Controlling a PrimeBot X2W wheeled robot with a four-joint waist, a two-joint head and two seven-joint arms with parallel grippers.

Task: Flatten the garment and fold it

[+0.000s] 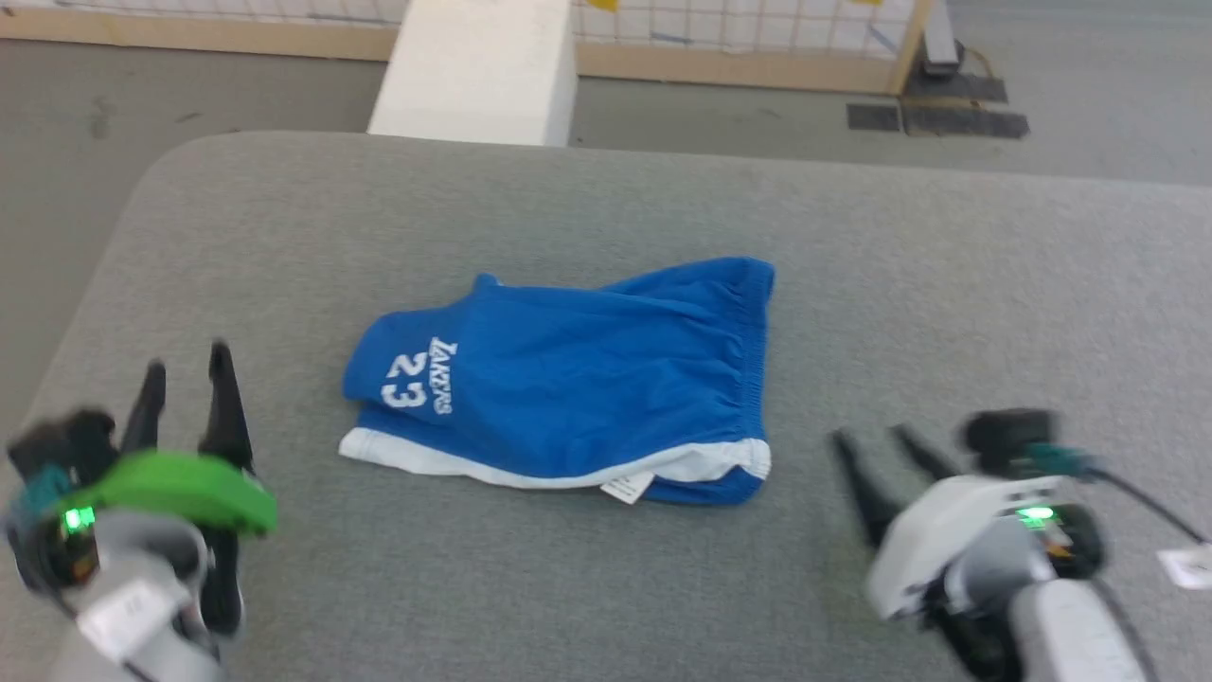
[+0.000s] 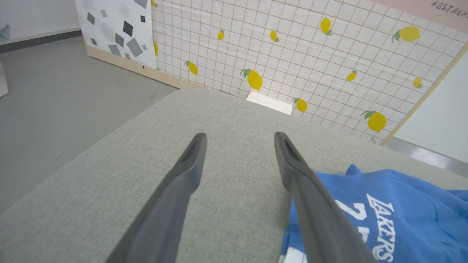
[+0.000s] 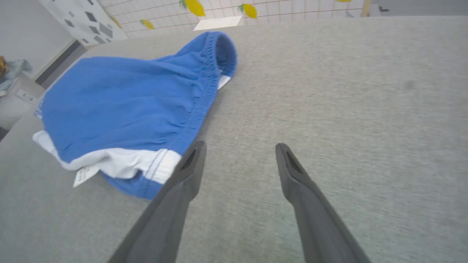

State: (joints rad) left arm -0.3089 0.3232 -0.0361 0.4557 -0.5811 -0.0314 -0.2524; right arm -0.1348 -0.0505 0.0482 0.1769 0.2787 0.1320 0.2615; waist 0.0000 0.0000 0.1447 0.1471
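A grey, fabric-covered counter (image 1: 947, 284) with a rounded far-left corner lies in the foreground. A white block (image 1: 478, 71) stands just beyond the counter's far edge; whether it touches that edge is unclear. Grey floor (image 1: 57, 142) lies around the counter. Farther beyond the counter runs a white grid panel (image 2: 292, 54) printed with yellow lemons, set on a pale wooden rail (image 1: 189, 36). Beyond the counter's left corner, a white panel with grey speckles (image 2: 113, 29) adjoins it. Dark mats (image 1: 961, 118) lie on the floor beyond the counter's far right.
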